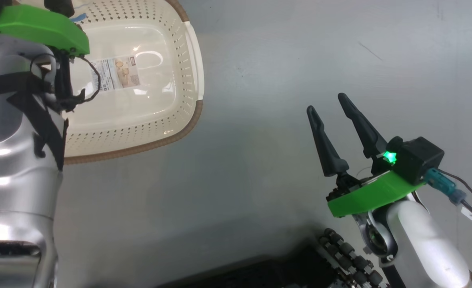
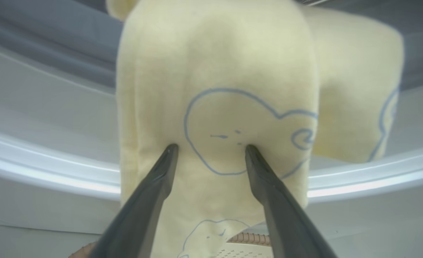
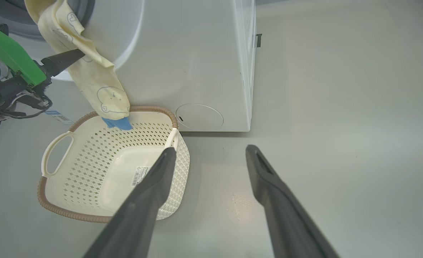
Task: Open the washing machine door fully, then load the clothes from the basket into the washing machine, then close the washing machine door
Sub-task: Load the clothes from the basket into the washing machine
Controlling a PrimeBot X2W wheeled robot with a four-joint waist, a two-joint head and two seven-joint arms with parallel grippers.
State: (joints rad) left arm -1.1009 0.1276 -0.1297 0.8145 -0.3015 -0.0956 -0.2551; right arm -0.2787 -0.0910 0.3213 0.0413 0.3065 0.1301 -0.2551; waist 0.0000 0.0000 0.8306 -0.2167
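The left gripper (image 2: 211, 147) stands spread wide, tips against the cream cloth (image 3: 100, 82), gripping nothing. That cloth hangs half out of the washing machine (image 3: 197, 64) mouth, above the empty basket (image 3: 71, 215); left unpushed, its weight could drag it down and out. The right gripper (image 3: 211, 150) hangs open over the floor (image 3: 340, 143).

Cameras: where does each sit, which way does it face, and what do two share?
Head view: on the head, facing down at the floor and basket; left forearm and right pincer show.
Left wrist view: on the left wrist, facing the hanging cloth; left pincer shows.
Right wrist view: on the right wrist, facing basket, washer and cloth; right pincer shows.
Shared: head and right wrist both see the basket.
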